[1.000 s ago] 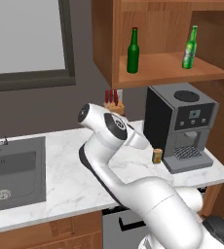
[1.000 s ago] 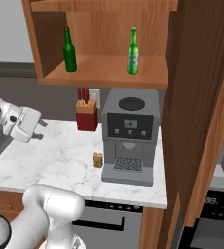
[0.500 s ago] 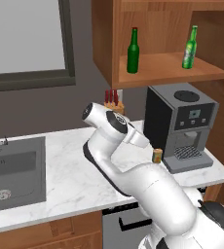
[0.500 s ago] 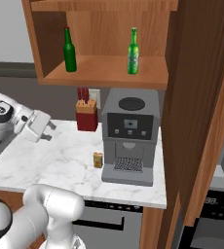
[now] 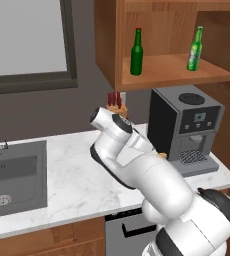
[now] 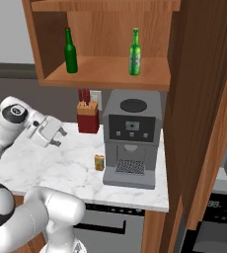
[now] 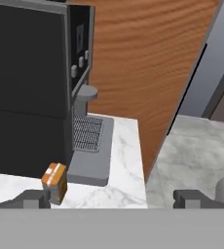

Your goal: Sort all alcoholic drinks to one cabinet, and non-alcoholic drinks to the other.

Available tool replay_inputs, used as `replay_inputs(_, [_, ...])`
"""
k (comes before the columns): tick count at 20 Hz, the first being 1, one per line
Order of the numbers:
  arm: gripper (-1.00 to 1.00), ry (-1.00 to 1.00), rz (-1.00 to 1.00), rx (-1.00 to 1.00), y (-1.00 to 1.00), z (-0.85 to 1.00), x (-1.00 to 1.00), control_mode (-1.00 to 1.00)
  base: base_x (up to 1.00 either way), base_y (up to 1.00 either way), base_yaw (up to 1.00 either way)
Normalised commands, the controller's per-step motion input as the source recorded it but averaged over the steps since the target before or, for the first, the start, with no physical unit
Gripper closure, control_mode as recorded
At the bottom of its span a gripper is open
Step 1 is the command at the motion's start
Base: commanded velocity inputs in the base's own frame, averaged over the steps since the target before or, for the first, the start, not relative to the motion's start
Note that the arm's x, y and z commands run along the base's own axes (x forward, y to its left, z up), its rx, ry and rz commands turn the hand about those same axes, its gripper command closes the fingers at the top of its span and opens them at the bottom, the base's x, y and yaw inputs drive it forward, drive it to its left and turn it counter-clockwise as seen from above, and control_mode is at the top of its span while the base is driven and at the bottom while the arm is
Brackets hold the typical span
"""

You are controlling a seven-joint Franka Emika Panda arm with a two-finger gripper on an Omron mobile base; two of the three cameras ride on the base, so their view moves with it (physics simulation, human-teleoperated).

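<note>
Pincer (image 6: pixel 59 137) swung toward coffee machine (image 6: pixel 131 138), spread wide, empty; labels unreadable.

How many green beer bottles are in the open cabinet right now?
2: the darker green bottle stands on the cabinet shelf at its left, the bright green bottle further right. None appear hidden.

Kitchen: sink (image 5: pixel 14 175), marble counter (image 5: pixel 67 185), coffee machine (image 6: pixel 131 138).

The sink (image 5: pixel 17 175) is cut by the left edge; the arm hides part of the small orange box (image 5: pixel 162 155).
</note>
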Motion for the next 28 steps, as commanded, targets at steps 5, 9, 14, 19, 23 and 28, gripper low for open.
replay_inputs(5, [-1.00,0.00,-0.09,0.00,-0.11,-0.35,0.13,-1.00,0.00,0.00,0.00])
replay_inputs(9, [-1.00,0.00,-0.09,-0.01,-0.04,-0.37,0.10,-1.00,0.00,0.00,0.00])
replay_inputs(14, [-1.00,0.03,-0.05,0.00,-0.01,-0.32,0.01,-1.00,0.00,0.00,0.00])
replay_inputs(19, [-1.00,0.01,0.00,0.00,-0.01,-0.20,0.00,-1.00,0.00,0.00,0.00])
replay_inputs(23, [-1.00,0.02,0.00,-0.02,-0.03,-0.11,0.02,-1.00,0.00,0.00,0.00])
replay_inputs(28, [-1.00,0.06,0.00,-0.02,-0.01,-0.08,0.09,-1.00,0.00,0.00,0.00])
